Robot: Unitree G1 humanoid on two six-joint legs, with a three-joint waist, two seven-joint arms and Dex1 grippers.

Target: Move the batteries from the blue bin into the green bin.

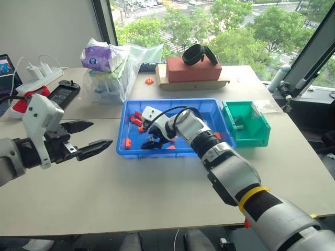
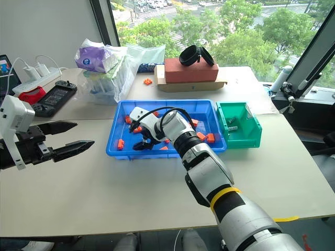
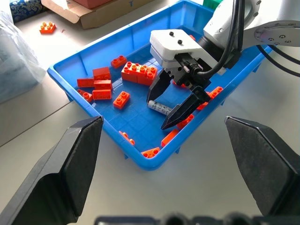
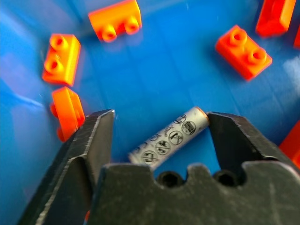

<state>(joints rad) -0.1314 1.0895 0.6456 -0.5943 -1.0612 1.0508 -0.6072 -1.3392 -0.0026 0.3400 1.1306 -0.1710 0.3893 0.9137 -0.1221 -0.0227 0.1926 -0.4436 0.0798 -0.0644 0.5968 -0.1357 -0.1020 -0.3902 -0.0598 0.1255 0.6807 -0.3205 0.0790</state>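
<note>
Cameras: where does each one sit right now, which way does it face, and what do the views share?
Left and right eye views: on the head, looking forward and down over the table; both arms show, left gripper open, right gripper in the blue bin, green bin beside it.
Left wrist view: along its own wide-open fingers toward the blue bin and right gripper.
Right wrist view: down into the bin, its fingers either side of a battery.
Shared: that battery and the orange bricks.
</note>
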